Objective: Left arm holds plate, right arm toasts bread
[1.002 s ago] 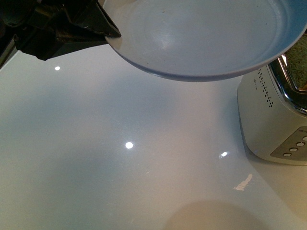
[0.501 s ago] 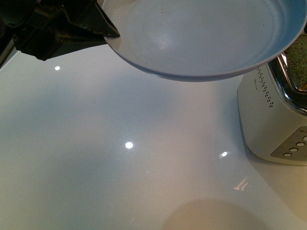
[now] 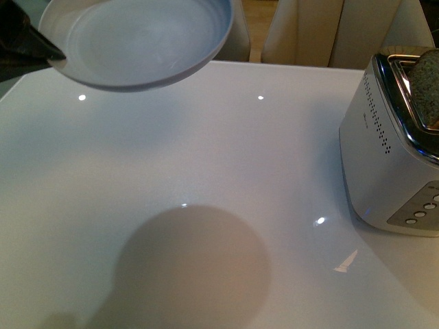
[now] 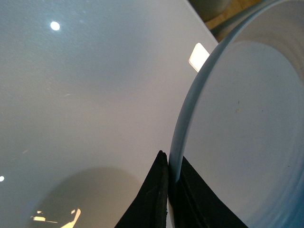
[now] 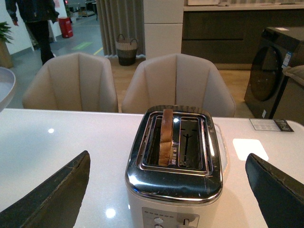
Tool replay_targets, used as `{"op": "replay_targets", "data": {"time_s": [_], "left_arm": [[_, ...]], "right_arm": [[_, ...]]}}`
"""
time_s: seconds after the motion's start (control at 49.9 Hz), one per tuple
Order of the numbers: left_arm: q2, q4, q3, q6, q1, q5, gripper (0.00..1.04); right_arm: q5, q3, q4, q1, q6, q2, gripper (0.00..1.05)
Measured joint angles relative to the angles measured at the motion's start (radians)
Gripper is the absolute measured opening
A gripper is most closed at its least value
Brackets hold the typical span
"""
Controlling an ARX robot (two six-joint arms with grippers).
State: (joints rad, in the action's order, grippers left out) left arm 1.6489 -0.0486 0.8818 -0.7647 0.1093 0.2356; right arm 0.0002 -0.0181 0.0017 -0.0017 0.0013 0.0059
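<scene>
Broadly, a glossy white table (image 3: 206,151) fills the front view, a toaster (image 3: 384,157) at its right edge. The plate (image 3: 137,41), likely stiff, slick and breakable, hangs upper left, rim pinched by the left tool (image 4: 170,178). The bread (image 5: 166,135), likely light and soft, stands in a toaster slot; grasp its exposed top. The right tool (image 5: 167,156) gapes empty.

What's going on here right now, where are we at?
The left gripper has its jaws shut on the rim of the empty blue-grey plate, held above the white table. The bread slice stands in a slot of the toaster, top poking out. The right gripper faces the toaster, jaws open, holding nothing.
</scene>
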Motion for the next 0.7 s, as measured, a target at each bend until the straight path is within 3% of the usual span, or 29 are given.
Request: {"op": "replay_targets", "data": {"time_s": [0.281,0.702], "left_arm": [[0.341,-0.194,0.0,0.109,-0.171,0.031,0.03],[0.676,-0.386,0.029,0.136,-0.198,0.072,0.03]], "right_arm": [[0.0,0.0,0.0,0.0,0.0,0.0,0.96],[0.0,0.0,0.0,0.0,0.0,0.0,0.96]]}}
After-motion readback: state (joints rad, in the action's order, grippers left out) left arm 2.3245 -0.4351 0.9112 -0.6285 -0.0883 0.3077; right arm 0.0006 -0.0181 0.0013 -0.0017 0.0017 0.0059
